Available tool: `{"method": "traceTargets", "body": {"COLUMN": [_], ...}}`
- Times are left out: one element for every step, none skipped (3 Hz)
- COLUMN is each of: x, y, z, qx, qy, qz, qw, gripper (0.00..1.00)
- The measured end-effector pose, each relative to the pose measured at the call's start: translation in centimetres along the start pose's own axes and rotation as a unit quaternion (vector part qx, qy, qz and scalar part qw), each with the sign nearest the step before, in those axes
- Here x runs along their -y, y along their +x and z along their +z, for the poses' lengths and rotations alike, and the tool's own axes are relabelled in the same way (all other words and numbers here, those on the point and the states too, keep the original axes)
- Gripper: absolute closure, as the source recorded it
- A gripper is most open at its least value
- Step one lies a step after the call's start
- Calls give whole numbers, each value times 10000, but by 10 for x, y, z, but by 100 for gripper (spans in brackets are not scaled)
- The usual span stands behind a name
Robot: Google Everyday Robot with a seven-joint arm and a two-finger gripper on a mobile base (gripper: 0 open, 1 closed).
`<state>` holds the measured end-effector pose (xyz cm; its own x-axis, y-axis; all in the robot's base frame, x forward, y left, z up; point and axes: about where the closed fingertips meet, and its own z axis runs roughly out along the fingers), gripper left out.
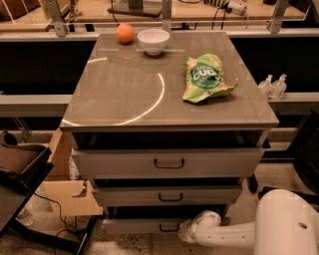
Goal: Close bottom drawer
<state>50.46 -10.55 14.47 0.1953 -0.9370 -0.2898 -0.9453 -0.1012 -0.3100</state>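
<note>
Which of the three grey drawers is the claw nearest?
The bottom drawer, the lowest, with the narrowest front. The claw sits at its front, beside its handle, well below the middle drawer and the top drawer.

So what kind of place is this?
Probably a test lab, not a home: grey three-drawer cabinet, white power strip on the bench behind, and the robot's gripper low beside the grey bottom drawer.

Orange (125,33), bowl (153,40) and chip bag (205,78) sit on countertop (119,94).
</note>
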Motion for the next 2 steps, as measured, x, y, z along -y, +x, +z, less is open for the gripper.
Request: {"method": "traceTargets", "body": {"x": [0, 0], "y": [0, 0], "z": [0, 0], "qx": [0, 0], "qy": [-1, -1], "qz": [0, 0], "qw": [10000, 10000], "gripper": [100, 100]}}
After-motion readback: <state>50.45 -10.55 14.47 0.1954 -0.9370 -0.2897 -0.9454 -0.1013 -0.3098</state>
